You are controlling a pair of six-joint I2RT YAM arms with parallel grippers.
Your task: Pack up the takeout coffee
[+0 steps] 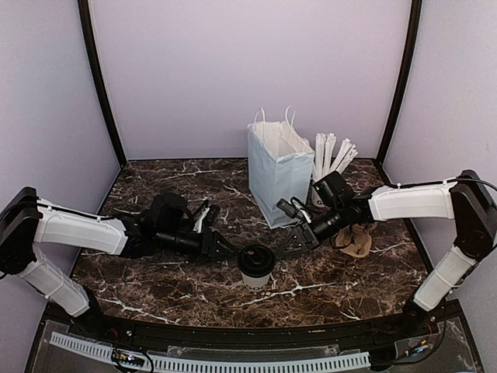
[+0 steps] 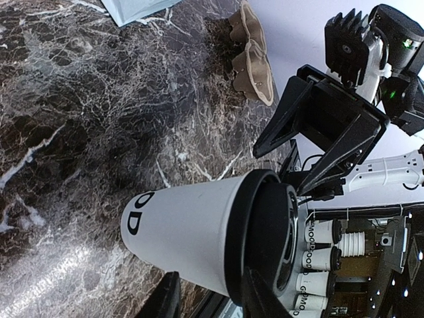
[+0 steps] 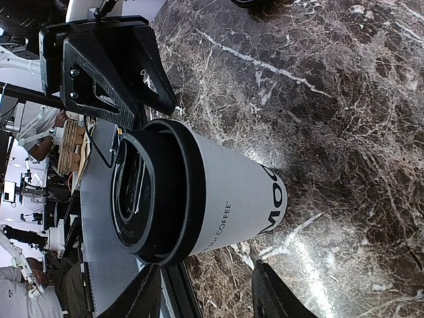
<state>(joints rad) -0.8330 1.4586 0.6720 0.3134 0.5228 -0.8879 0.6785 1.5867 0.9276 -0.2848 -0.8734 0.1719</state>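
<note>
Top external view: the takeout coffee (image 1: 255,266) stands on the bench (image 1: 155,186) before the white paper bag (image 1: 278,175), flanked by the left end effector (image 1: 232,252) and right end effector (image 1: 286,247), both half-open and gripping nothing; the grasp step seems in hand, and next calls for firm closure, then a lift.

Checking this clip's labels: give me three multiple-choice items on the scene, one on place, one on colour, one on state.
1. Where is the takeout coffee? A in the paper bag; B in the pulp carrier; C on the table between the left tool and the right tool.
2. What colour is its lid? A white; B black; C brown.
3. How does the cup stand? A upright, lid on; B on its side; C upright, lid off.
1 C: the top view shows it on the marble between both tools. 2 B: the lid is black in every view. 3 A: it stands on its base, lid seated.
</note>
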